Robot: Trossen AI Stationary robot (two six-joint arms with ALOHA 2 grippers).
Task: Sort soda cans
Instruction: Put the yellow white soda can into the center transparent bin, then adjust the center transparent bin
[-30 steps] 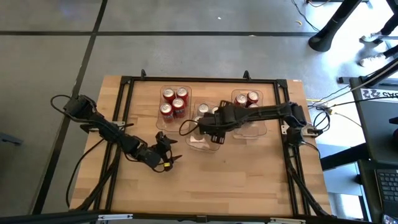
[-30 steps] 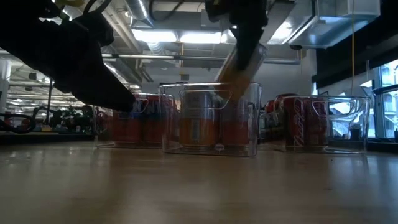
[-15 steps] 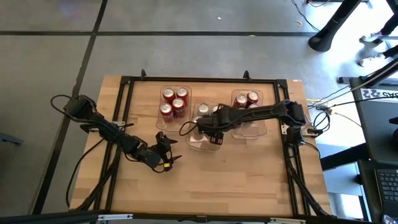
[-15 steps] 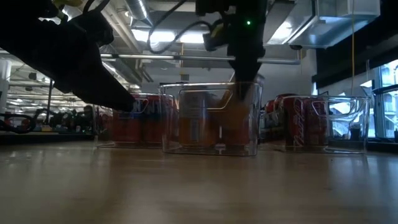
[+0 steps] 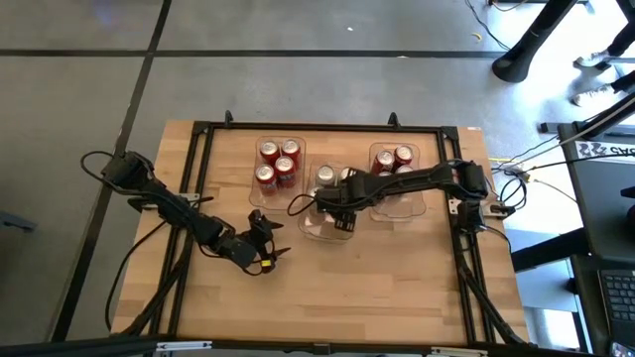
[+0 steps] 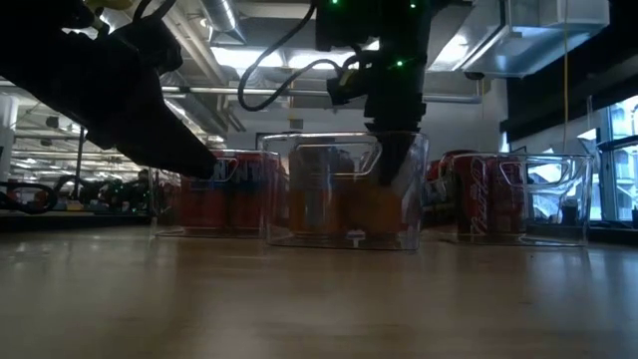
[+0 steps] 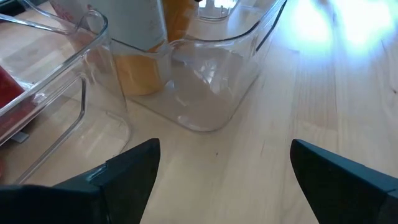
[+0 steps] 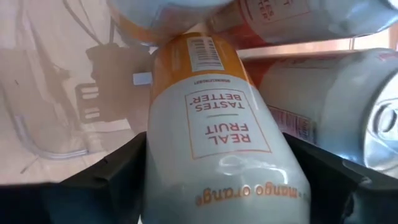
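Here we see a wooden table (image 5: 397,288) from above, with three clear plastic bins lined up across its far half. Our right gripper (image 5: 342,220) reaches in from the right and hangs over the middle bin (image 5: 316,231), at that bin's near end. In the right wrist view, its two dark fingers (image 8: 109,174) press against either side of a pale can (image 8: 208,146) with an orange band and fruit-drink lettering, so we judge it is clamped on that can. The low view shows the gripper dipped inside the bin's walls, which suggests the can is being lowered to stand beside the other pale cans (image 5: 326,176) at the far end of the same bin.

The left bin (image 5: 255,194) holds four red cans (image 5: 277,163), packed together. The right bin (image 5: 412,210) holds more red cans (image 5: 395,157), partly hidden under our right arm, so we cannot count them. The colours seem grouped this way on purpose: red at the sides, pale in the middle.

Our left gripper (image 5: 266,245) waits low over the bare table, near and to the left of the middle bin, well clear of the work. Its fingers (image 7: 134,168) stand spread wide with nothing between them, pointing toward the middle bin's near corner.

We judge the sort is nearly finished, with this can not yet let go.
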